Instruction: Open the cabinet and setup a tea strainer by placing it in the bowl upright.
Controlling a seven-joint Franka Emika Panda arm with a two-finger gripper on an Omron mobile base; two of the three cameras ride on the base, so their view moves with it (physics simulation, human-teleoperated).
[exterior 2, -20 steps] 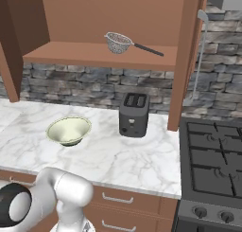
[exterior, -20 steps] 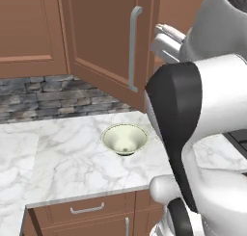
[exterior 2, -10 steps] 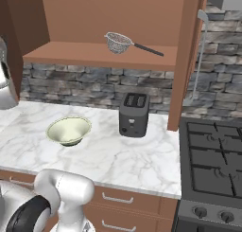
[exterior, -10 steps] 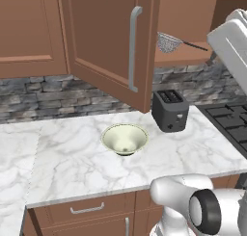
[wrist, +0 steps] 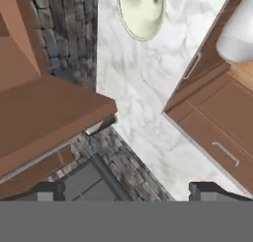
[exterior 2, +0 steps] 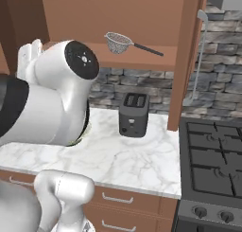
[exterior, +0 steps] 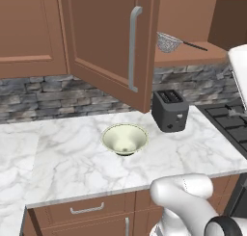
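The cabinet's left door [exterior: 103, 42] hangs wide open, its silver bar handle [exterior: 133, 47] facing me. On the open shelf lies the tea strainer [exterior: 169, 41] [exterior 2: 118, 41], mesh basket to the left and dark handle to the right. The pale bowl [exterior: 124, 138] sits on the marble counter below the door, empty. The hand view looks down past the door's edge [wrist: 54, 112] at the bowl [wrist: 142, 11] far off. My gripper [wrist: 127, 191] is open, with nothing between its fingertips [wrist: 47, 190], and it is well apart from strainer and bowl.
A black toaster [exterior: 170, 110] [exterior 2: 133, 113] stands right of the bowl under the shelf. A stove [exterior 2: 212, 160] borders the counter [exterior: 62, 158] on the right. The right cabinet door [exterior 2: 185, 60] stands edge-on. My arm's bulk [exterior 2: 52, 98] blocks the left of the right base view. Drawers [wrist: 217, 117] run below the counter.
The arm has swung: it left the middle of the left base view and now looms large in the right base view. Strainer, bowl and door have not moved.
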